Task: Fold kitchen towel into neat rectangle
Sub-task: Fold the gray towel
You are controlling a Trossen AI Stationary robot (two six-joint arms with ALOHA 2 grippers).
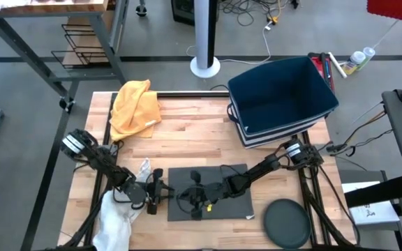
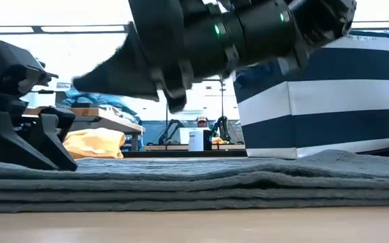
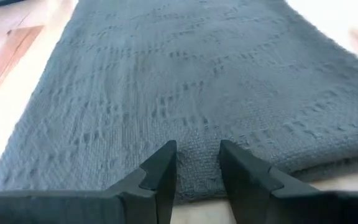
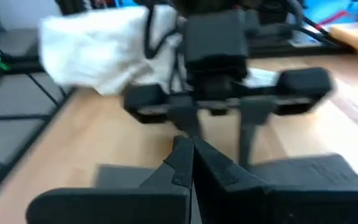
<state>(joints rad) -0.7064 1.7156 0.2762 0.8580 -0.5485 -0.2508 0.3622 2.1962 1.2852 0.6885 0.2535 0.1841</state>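
Note:
A dark grey kitchen towel (image 1: 236, 199) lies folded in several layers near the table's front edge, and it fills the left wrist view (image 3: 185, 81). My left gripper (image 1: 165, 192) is at the towel's left edge, open, with a narrow gap between its fingers (image 3: 197, 165). My right gripper (image 1: 185, 195) is shut (image 4: 191, 158). It hangs over the left part of the towel, pointing at the left gripper, and in the low view it is clear of the cloth (image 2: 174, 101). My left gripper comes slanting down from the table's left, and its fingertips (image 3: 166, 163) stand on the top of the towel's left edge (image 3: 197, 149). The cloth between them lies flat on the table. Whether they pinch any layer, I cannot tell.
A yellow cloth (image 1: 135, 104) lies at the far left of the table. A white cloth (image 1: 117, 216) hangs over the near left corner. A blue-and-white striped basket (image 1: 281, 97) stands at the far right, and a dark round disc (image 1: 287, 222) lies at the near right.

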